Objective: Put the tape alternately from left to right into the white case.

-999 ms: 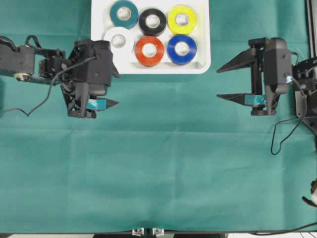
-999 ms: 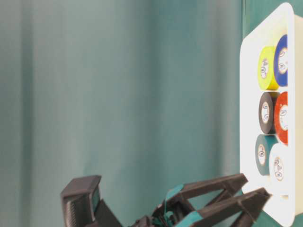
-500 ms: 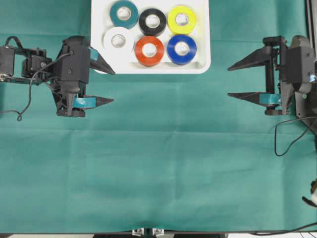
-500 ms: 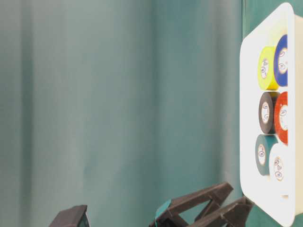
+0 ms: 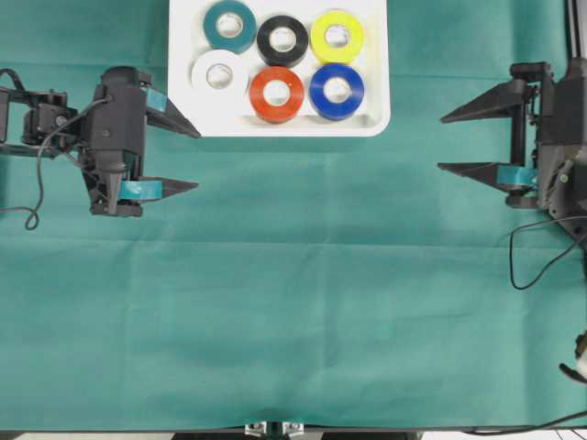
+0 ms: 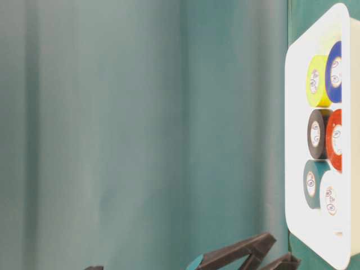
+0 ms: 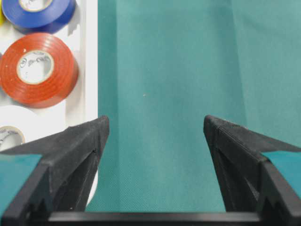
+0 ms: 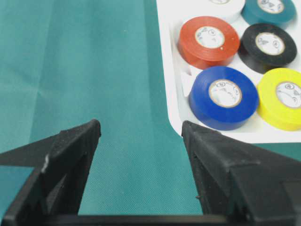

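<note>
Overhead, the white case (image 5: pixel 280 124) sits at the far edge of the desk (image 5: pixel 303 302), which is covered in green cloth, and all six rolls of tape lie flat inside it in two rows of three. The far row holds the teal roll (image 5: pixel 229 25), the black roll (image 5: pixel 282 39) and the yellow roll (image 5: pixel 337 36); the near row holds the white roll (image 5: pixel 219 76), the red-orange roll (image 5: pixel 277 93) and the blue roll (image 5: pixel 337 90). Neighbouring rolls sit just beside or touching one another. The left claw (image 5: pixel 181 156) hangs over the cloth just left of the case, its fingers apart and pointing toward the middle of the desk, with nothing between them; its far finger reaches the case's left edge in this view. The right claw (image 5: pixel 454 142) is well apart from the case on the right side, its fingers spread wide and likewise holding nothing. From the left wrist camera, the left claw (image 7: pixel 153 129) frames bare cloth, with the red-orange roll (image 7: pixel 38 69), the blue roll (image 7: pixel 40 13) and part of the white roll (image 7: pixel 14 129) visible in the case beside it. The right wrist camera shows the right claw (image 8: pixel 141 129) over cloth near the case's corner, with the blue roll (image 8: pixel 224 97) nearest to it.
</note>
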You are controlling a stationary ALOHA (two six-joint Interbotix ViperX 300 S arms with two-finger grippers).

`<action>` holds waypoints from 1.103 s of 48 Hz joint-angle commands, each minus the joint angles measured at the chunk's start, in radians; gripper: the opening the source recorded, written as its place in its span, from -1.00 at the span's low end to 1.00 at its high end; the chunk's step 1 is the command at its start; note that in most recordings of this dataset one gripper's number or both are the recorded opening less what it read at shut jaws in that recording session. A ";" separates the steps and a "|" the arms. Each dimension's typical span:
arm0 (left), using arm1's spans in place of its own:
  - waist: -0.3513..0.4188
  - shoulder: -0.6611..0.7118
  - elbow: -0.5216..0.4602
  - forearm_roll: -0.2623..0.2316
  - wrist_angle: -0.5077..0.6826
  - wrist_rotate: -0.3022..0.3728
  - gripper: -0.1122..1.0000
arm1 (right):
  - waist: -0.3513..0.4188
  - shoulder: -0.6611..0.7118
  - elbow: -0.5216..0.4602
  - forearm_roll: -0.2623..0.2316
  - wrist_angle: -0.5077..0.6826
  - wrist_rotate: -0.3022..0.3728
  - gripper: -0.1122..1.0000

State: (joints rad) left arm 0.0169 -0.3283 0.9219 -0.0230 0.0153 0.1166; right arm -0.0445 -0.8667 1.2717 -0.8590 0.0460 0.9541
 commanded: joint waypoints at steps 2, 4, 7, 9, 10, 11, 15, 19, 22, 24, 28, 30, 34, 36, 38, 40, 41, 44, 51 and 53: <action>0.002 -0.029 0.003 -0.003 -0.026 0.000 -0.20 | 0.002 -0.032 0.003 0.003 0.000 0.000 0.59; 0.002 -0.034 0.009 -0.003 -0.031 0.000 -0.20 | 0.002 -0.044 0.009 0.003 0.000 0.002 0.59; 0.002 -0.040 0.017 -0.003 -0.037 0.000 -0.20 | 0.003 -0.063 0.018 0.003 0.000 0.006 0.59; 0.002 -0.041 0.021 -0.003 -0.043 0.000 -0.20 | 0.003 -0.075 0.028 0.003 0.000 0.012 0.59; 0.002 -0.043 0.025 -0.003 -0.046 0.000 -0.20 | 0.002 -0.080 0.031 0.003 0.000 0.015 0.59; 0.003 -0.044 0.026 -0.003 -0.052 0.000 -0.20 | 0.002 -0.084 0.035 0.003 0.000 0.018 0.59; 0.003 -0.051 0.038 -0.003 -0.071 -0.002 -0.20 | 0.003 -0.101 0.051 0.003 0.000 0.028 0.59; 0.003 -0.061 0.057 -0.003 -0.089 -0.002 -0.20 | 0.002 -0.115 0.061 0.003 0.000 0.031 0.59; 0.005 -0.072 0.071 -0.003 -0.101 -0.002 -0.20 | 0.002 -0.126 0.066 0.003 0.000 0.031 0.59; 0.006 -0.083 0.080 -0.003 -0.109 -0.002 -0.20 | 0.003 -0.132 0.069 0.003 0.000 0.031 0.59; 0.006 -0.104 0.100 -0.005 -0.127 -0.002 -0.20 | 0.002 -0.141 0.071 0.003 0.000 0.031 0.59; 0.006 -0.115 0.107 -0.003 -0.137 -0.002 -0.20 | 0.003 -0.146 0.071 0.003 0.000 0.031 0.59; 0.006 -0.133 0.124 -0.005 -0.150 -0.002 -0.20 | 0.003 -0.153 0.072 0.003 0.000 0.031 0.59; 0.008 -0.141 0.132 -0.005 -0.153 -0.002 -0.20 | 0.003 -0.155 0.072 0.003 0.000 0.031 0.59; 0.008 -0.149 0.138 -0.005 -0.155 -0.002 -0.20 | 0.003 -0.156 0.074 0.003 0.002 0.031 0.59; 0.009 -0.155 0.144 -0.005 -0.156 -0.002 -0.20 | 0.003 -0.156 0.074 0.003 0.000 0.031 0.59; 0.009 -0.160 0.147 -0.005 -0.155 -0.002 -0.20 | 0.003 -0.156 0.075 0.003 0.000 0.031 0.59; 0.011 -0.169 0.155 -0.003 -0.156 -0.002 -0.20 | 0.002 -0.158 0.077 0.003 0.000 0.031 0.59; 0.015 -0.193 0.173 -0.005 -0.156 -0.002 -0.20 | 0.002 -0.164 0.083 0.003 0.000 0.031 0.59; 0.017 -0.198 0.176 -0.005 -0.156 -0.002 -0.20 | 0.003 -0.170 0.087 0.003 0.000 0.031 0.59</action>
State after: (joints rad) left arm 0.0291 -0.5093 1.1029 -0.0261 -0.1304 0.1166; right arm -0.0430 -1.0339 1.3668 -0.8575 0.0506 0.9833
